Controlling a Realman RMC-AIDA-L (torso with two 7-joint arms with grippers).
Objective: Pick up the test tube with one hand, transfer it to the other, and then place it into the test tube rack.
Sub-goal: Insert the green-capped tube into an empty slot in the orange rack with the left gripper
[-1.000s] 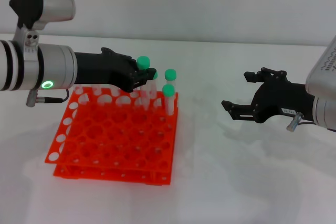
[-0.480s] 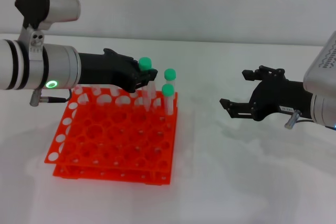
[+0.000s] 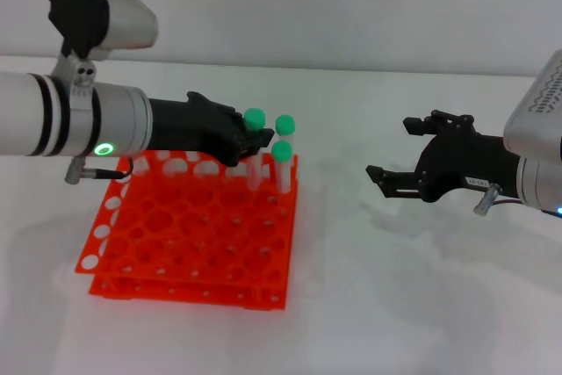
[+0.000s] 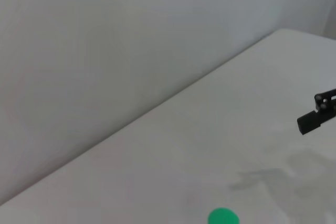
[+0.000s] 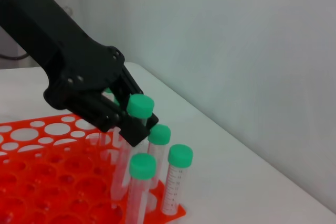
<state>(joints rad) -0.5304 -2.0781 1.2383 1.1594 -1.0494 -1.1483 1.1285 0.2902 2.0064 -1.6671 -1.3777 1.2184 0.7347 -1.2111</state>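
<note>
Left tool [image 3: 248,140] seemingly clamped; right tool [image 3: 395,154] spread

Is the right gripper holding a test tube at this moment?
No: in the head view the right gripper hangs open over bare table, while the left gripper grips the test tube at the rack.

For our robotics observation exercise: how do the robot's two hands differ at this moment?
The left hand is shut on a green-capped clear plastic test tube above the orange-red plastic rack; the right hand is open, empty, over bare white table. Both are black.
</note>
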